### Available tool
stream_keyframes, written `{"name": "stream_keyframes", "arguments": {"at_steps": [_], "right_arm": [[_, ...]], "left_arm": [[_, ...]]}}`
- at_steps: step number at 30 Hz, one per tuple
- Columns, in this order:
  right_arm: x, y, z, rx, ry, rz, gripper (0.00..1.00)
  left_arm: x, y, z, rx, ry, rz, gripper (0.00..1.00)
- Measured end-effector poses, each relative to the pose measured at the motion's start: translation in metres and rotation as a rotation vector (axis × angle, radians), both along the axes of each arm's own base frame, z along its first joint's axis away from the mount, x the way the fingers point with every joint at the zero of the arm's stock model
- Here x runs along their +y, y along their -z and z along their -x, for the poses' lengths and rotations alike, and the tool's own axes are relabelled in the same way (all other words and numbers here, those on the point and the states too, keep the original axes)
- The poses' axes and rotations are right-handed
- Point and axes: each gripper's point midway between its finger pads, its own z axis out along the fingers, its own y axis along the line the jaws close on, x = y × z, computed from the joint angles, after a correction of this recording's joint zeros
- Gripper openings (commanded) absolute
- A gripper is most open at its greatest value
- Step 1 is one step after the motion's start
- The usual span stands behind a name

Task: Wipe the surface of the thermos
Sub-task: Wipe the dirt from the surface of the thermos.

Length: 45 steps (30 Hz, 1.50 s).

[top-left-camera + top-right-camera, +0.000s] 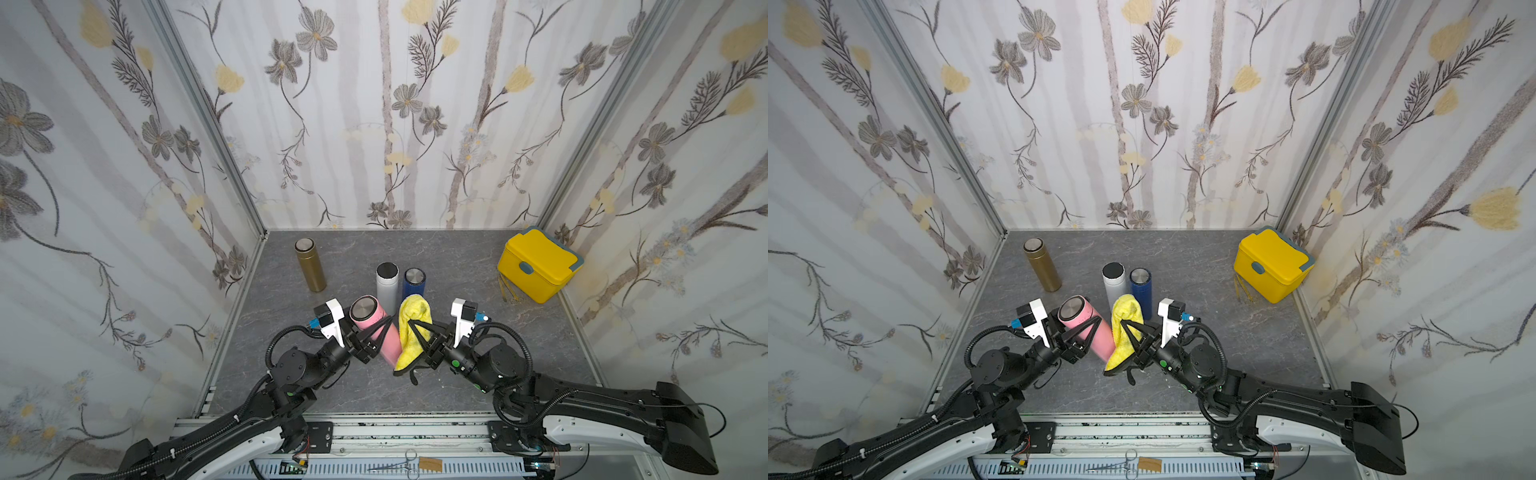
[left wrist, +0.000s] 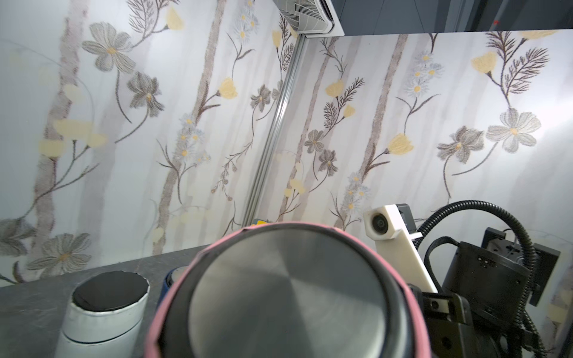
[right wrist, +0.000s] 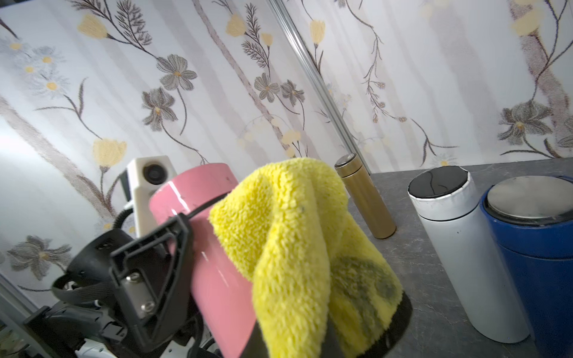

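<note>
My left gripper (image 1: pixel 380 332) is shut on a pink thermos (image 1: pixel 390 347) with a steel lid (image 2: pixel 285 294) and holds it tilted above the grey table. Its fingers (image 3: pixel 161 248) clasp the upper part of the body. My right gripper (image 1: pixel 413 326) is shut on a fluffy yellow cloth (image 1: pixel 413 311) with a dark stain and a black edge. The cloth (image 3: pixel 294 232) lies against the right side of the thermos (image 3: pixel 217 279). Both top views show the pair, thermos (image 1: pixel 1100 345) and cloth (image 1: pixel 1127 309), at the table's middle front. From above, the right fingertips show dark against the cloth.
Upright behind the held pair stand a white thermos (image 1: pixel 387 286) and a blue thermos (image 1: pixel 413 282). A gold thermos (image 1: pixel 311 266) stands at the back left. A yellow lidded box (image 1: pixel 538 266) sits at the back right by the wall. Patterned walls close three sides.
</note>
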Motion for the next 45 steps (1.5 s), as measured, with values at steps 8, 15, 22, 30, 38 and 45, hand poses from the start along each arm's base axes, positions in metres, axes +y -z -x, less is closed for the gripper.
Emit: {"name": "stream_keyframes", "arguments": {"at_steps": [8,15,22,30,38,45], "right_arm": [[-0.002,0.064,0.01,0.108,-0.077,0.09,0.0],[-0.023,0.056,0.025,0.115,-0.06,0.004,0.0],[-0.005,0.012,0.025,0.078,-0.083,-0.04,0.0],[0.014,0.002,0.03,0.04,-0.14,-0.032,0.0],[0.003,0.061,0.019,0.11,-0.119,0.07,0.0],[0.005,-0.046,0.024,0.027,-0.166,-0.08,0.0]], "left_arm": [[-0.007,-0.004,-0.002,-0.005,0.004,-0.035,0.0],[0.004,-0.029,0.014,-0.031,0.056,0.045,0.0],[0.002,-0.011,0.003,0.065,0.038,0.036,0.0],[-0.011,-0.001,-0.008,0.102,0.025,-0.02,0.0],[-0.002,-0.028,-0.005,0.048,-0.006,-0.01,0.0],[0.002,-0.039,-0.006,0.025,-0.034,-0.004,0.0]]}}
